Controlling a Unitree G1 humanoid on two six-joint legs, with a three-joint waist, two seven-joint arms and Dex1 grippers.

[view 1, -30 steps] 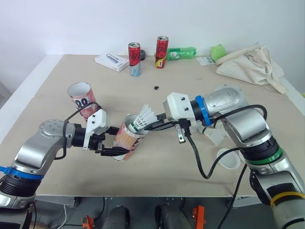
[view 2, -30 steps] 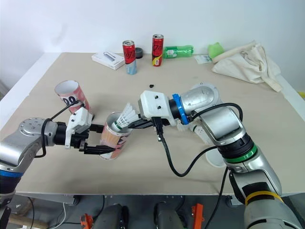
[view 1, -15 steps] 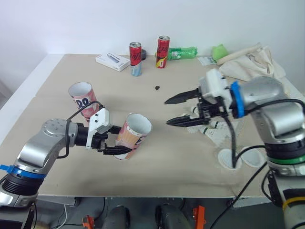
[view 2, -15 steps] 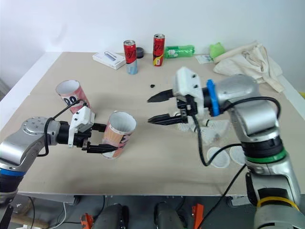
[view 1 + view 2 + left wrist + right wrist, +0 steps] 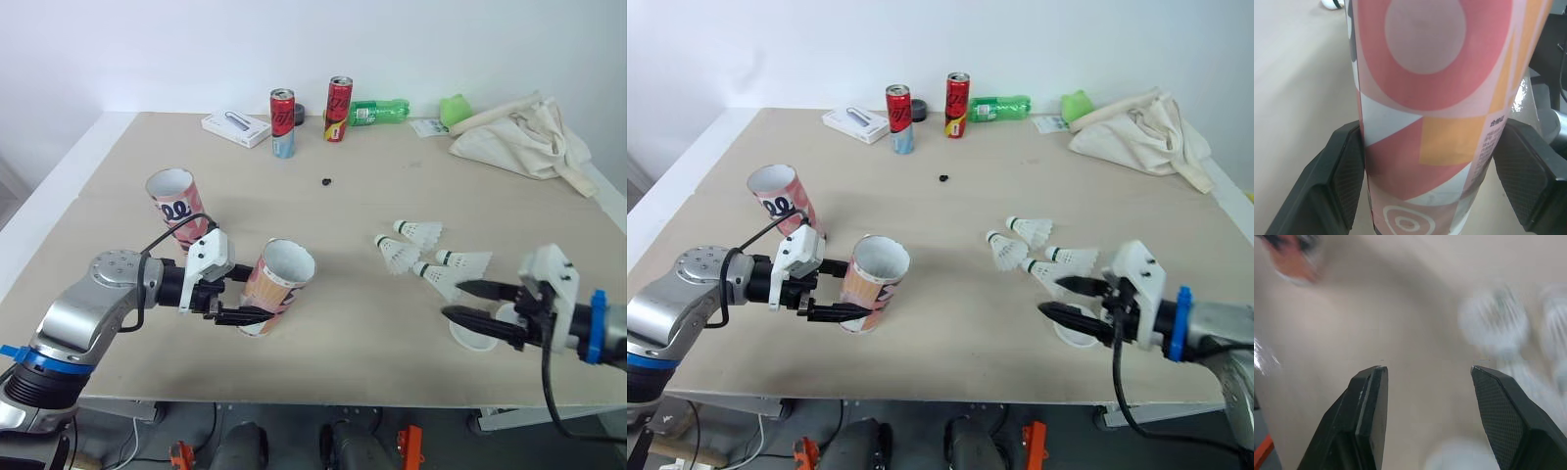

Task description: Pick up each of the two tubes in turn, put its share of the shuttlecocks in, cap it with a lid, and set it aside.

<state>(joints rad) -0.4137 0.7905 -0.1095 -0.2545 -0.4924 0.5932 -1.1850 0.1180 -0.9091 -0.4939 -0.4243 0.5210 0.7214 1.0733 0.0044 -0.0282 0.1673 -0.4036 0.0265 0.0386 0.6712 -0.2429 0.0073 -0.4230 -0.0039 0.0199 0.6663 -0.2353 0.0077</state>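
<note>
Currently the left gripper [image 5: 238, 311] is clamped on a patterned tube [image 5: 275, 284], pads on both sides near its base. The tube is tilted, open mouth up and to the right, at the front-left of the table [image 5: 441, 176]. The second tube [image 5: 176, 199] sits behind it, apart. The right gripper [image 5: 454, 300] has its fingers apart, low by a white lid [image 5: 474, 336]. Four shuttlecocks [image 5: 399, 255] lie loose just beyond.
</note>
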